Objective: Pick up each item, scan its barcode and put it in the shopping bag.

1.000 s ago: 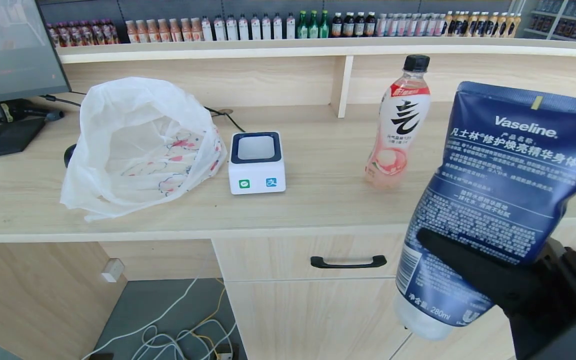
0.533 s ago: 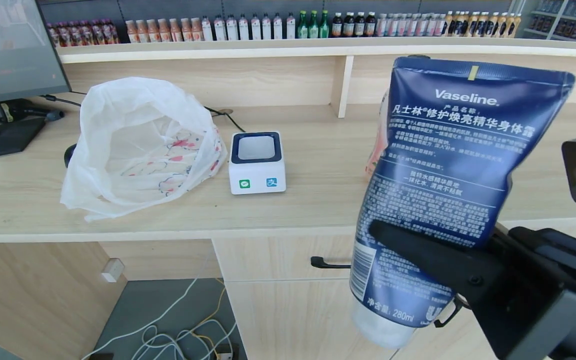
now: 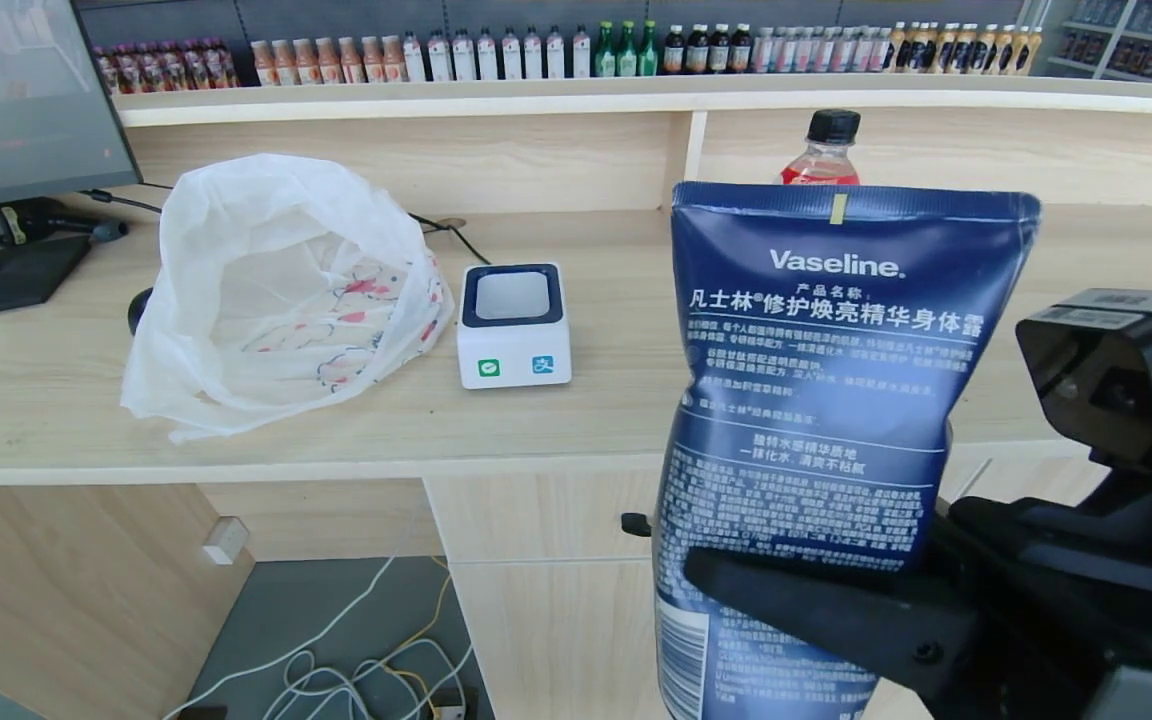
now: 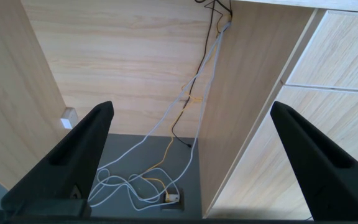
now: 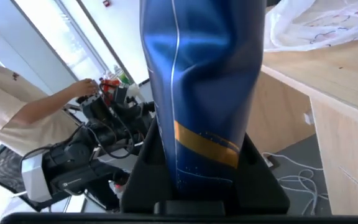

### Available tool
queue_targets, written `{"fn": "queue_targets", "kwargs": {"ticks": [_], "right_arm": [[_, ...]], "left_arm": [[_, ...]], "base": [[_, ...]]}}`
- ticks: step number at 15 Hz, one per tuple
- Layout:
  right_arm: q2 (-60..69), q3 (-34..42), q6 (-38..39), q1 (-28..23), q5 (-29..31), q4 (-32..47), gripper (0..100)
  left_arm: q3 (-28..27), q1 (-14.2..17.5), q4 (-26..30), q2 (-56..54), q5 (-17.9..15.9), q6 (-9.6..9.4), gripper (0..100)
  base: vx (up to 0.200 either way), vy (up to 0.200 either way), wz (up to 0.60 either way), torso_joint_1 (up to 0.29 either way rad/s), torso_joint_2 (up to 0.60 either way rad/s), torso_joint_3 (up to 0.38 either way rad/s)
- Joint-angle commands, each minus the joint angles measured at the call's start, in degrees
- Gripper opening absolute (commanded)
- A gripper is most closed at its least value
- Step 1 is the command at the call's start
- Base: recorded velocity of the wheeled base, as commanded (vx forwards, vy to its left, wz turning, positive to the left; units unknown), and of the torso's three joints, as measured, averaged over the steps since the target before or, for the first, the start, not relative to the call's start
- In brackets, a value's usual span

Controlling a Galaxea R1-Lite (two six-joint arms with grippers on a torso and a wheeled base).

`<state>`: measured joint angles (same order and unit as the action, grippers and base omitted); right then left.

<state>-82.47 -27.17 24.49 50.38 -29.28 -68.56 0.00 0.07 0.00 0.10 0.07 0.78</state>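
Right, starting on the left: my left gripper (image 4: 191, 107) hangs low in front of the cabinet with its jaws spread wide and nothing between them, above a tangle of cables (image 4: 143, 182) on the floor. Up on the wooden counter (image 3: 636, 400), a dark monitor (image 3: 16, 100) stands at the far left. Beside it the white shopping bag (image 3: 276, 290) sits with its mouth open towards me, and the edge of the bag (image 5: 328, 25) also shows in the right wrist view. Just right of the bag, apart from it, is the small white scanner (image 3: 514, 325), its window facing up.

Further right, the blue tube (image 3: 826, 400) is held in the air in front of the counter's edge, crimped end up and printed back towards the head camera. A barcode (image 3: 681, 660) shows near its lower left side. My right gripper (image 3: 786, 600) is clamped across the tube's lower part, one finger in front. In the wrist view the fingers (image 5: 143, 168) press the tube (image 5: 204, 74) from both sides. Behind the tube a drink bottle (image 3: 826, 140) stands on the counter, with just its black cap and red neck label in sight.
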Motion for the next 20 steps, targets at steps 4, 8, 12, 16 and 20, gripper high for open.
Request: {"fn": "queue_targets", "kwargs": {"ticks": [4,8,12,16,20], "right_arm": [[-1.8,-2.8,3.8,0.0,-4.9,0.0,0],[-2.5,-8.2,9.5,0.0,-5.0,-0.2,0],[-4.5,-10.3,15.1,0.0,-5.0,-5.9,0],[-8.9,-14.0,16.9,-0.4,-5.0,-9.4,0],[-9.3,-14.0,21.0,-1.3,-5.0,-12.0,0]], "left_arm": [[0.0,0.0,0.0,0.0,0.0,0.01,100],[0.0,0.0,0.0,0.0,0.0,0.01,100],[0.0,0.0,0.0,0.0,0.0,0.01,100],[0.0,0.0,0.0,0.0,0.0,0.01,100],[0.0,0.0,0.0,0.0,0.0,0.01,100]], "base": [[0.0,0.0,0.0,0.0,0.0,0.0],[0.0,0.0,0.0,0.0,0.0,0.0],[0.0,0.0,0.0,0.0,0.0,0.0],[0.0,0.0,0.0,0.0,0.0,0.0],[0.0,0.0,0.0,0.0,0.0,0.0]]}}
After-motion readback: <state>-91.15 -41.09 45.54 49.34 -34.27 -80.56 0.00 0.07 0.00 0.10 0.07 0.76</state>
